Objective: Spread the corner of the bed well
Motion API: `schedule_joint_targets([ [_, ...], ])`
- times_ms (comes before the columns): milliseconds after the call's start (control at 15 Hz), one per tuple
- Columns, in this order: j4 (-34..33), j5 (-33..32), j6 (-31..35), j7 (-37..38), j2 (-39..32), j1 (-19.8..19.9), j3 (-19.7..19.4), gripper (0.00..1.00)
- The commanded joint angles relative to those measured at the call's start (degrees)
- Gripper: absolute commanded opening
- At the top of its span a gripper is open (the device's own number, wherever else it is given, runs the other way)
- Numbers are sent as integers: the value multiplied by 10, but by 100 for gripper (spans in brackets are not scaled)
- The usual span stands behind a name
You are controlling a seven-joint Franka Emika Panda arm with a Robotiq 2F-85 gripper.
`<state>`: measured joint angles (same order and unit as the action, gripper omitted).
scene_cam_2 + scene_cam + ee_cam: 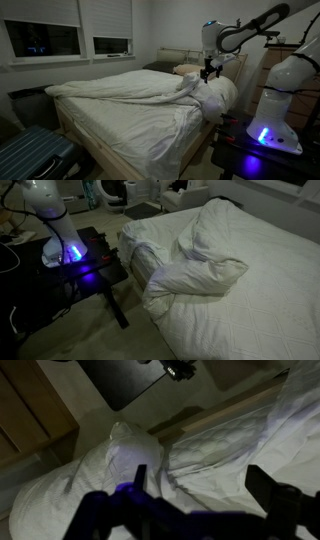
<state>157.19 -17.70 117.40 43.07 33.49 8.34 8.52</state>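
Nothing spread yet: the corner (200,272) lies bunched, folded back on the bed (275,290), with the fingers (264,486) hovering above, spread and empty.

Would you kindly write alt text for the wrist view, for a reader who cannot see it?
Seen from above, the gripper has its dark fingers wide open over the corner, a puffy, wrinkled white duvet flap bunched on the bed. A wooden strip runs diagonally behind it, with a dark flat object at the top.

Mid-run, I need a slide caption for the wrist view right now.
Open gripper hovering above the bunched, folded-back duvet corner at the edge of the bed, nothing grasped yet.
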Motion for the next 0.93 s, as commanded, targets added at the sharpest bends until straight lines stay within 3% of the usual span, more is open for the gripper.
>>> schedule_joint_targets([
  [0,11,-56,57,-19,-10,54,-48,100],
  [467,-28,-90,166,-124,-83,149,-164,100],
  [867,-88,-96,249,-261,-190,183,-228,100],
])
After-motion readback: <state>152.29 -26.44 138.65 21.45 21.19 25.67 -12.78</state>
